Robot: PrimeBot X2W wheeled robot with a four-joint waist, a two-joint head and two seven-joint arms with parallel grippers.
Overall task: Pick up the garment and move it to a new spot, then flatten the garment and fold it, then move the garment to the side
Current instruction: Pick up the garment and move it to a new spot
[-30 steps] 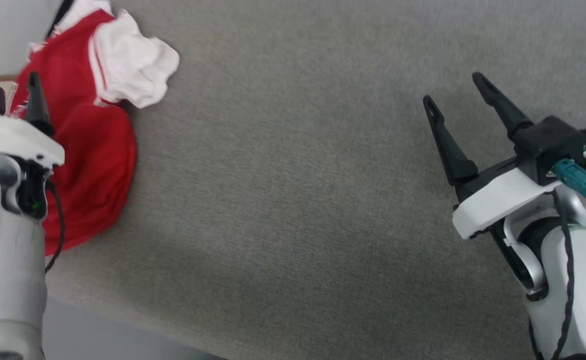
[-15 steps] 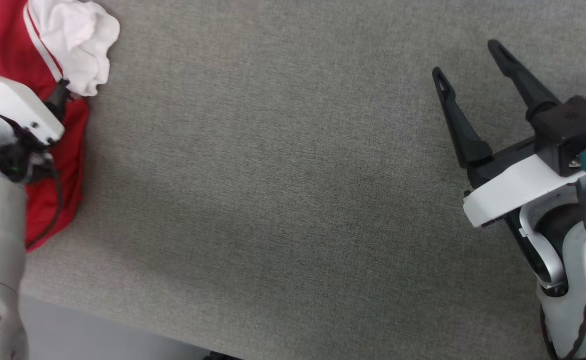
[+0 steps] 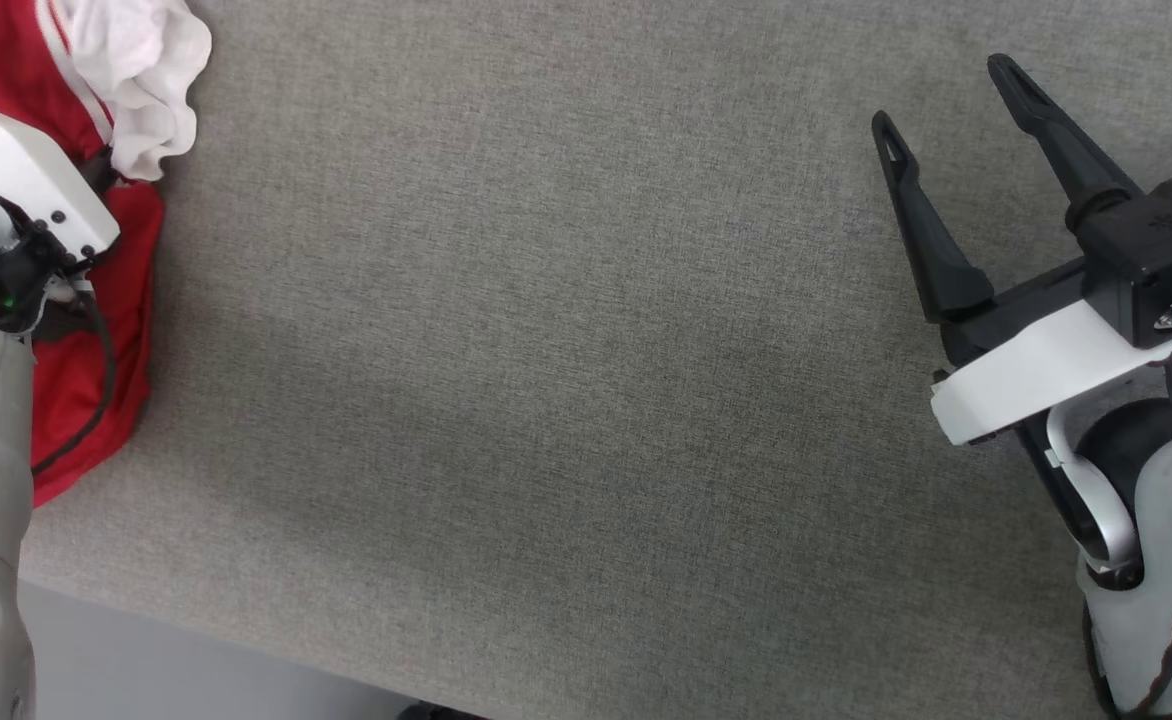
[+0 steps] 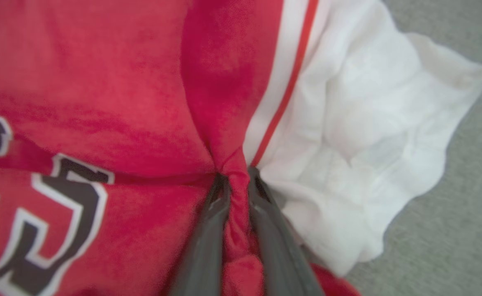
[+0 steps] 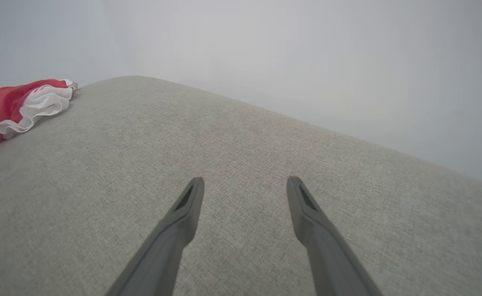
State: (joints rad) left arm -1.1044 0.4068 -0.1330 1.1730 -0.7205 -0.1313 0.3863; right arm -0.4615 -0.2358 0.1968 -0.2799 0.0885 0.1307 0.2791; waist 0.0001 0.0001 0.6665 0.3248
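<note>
On the grey surface (image 3: 586, 350), the left gripper (image 4: 233, 177) pinches the garment (image 4: 101, 102).

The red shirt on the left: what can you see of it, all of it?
The shirt is soft red knit, crumpled in a heap rather than flat. One rumpled white sleeve, joined by a white-and-red stripe, spills toward the middle of the grey fabric surface it lies on, at the far left near the edge. Black print outlined in white shows on the red. The left gripper is shut on a twisted fold of red cloth beside the sleeve seam.
</note>
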